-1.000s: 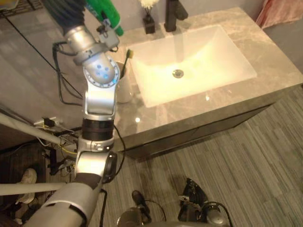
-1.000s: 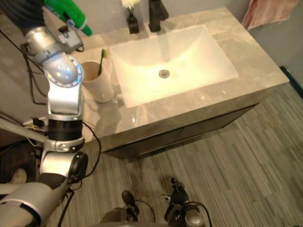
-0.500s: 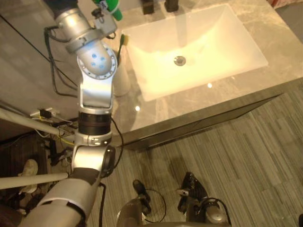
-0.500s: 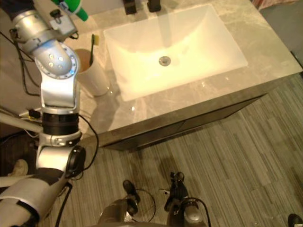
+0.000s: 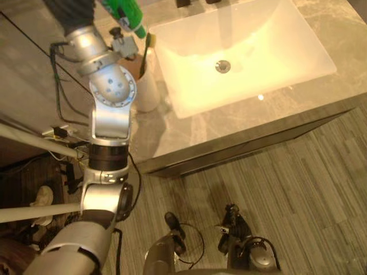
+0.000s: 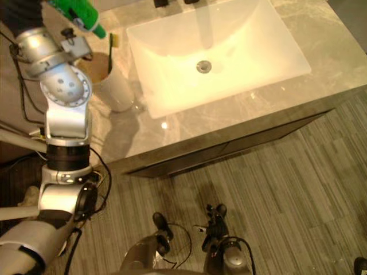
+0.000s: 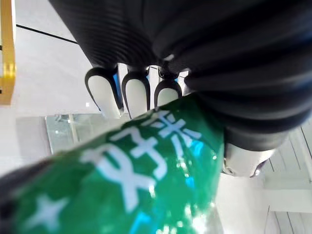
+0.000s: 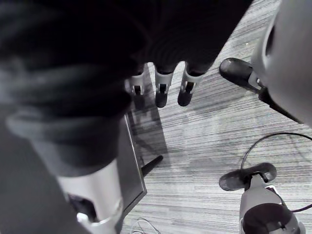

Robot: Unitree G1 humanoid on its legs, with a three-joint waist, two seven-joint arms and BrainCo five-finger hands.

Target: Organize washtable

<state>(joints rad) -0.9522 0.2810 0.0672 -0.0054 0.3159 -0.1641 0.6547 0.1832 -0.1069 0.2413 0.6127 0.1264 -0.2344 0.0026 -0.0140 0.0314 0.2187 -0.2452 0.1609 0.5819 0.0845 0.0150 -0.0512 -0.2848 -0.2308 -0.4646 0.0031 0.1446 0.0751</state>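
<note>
Floor [image 5: 298,195]: grey striped planks, wide open area in front of the counter. R hand [image 8: 165,53] hangs over it, well apart from the counter.

Counter [image 5: 229,117]: grey marble, front edge runs diagonally across the head views w/ a dark cabinet front [image 5: 241,146] under it. A bare marble strip lies btwn the sink's front rim and the counter's front edge. A wider strip runs along the sink's right side.

Sink [image 5: 246,51]: white rectangular basin, takes most of the counter top. Drain [image 5: 222,66] sits near its middle.

L side of the counter is the tight spot. The L arm reaches in over the counter's left edge, forearm up over the marble left of the sink.

Green bottle [image 5: 123,12]: in L hand [image 7: 204,58], lifted off the counter, tilted, above the left rear part behind the cup. Its lower end shows close to the toothbrush head; touching or not, can't tell.

Cup [image 5: 146,89]: white, upright on the marble just beside the sink's left rim, partly behind the L arm.

Toothbrush [image 5: 146,51]: stands in the cup, leaning, head up.

L fingers [image 7: 136,95]: curled round the bottle's body, tips wrapped over it, bottle pressed vs. the palm side.

R fingers [image 8: 162,92]: hang straight and slack, holding nothing, touching nothing.
</note>
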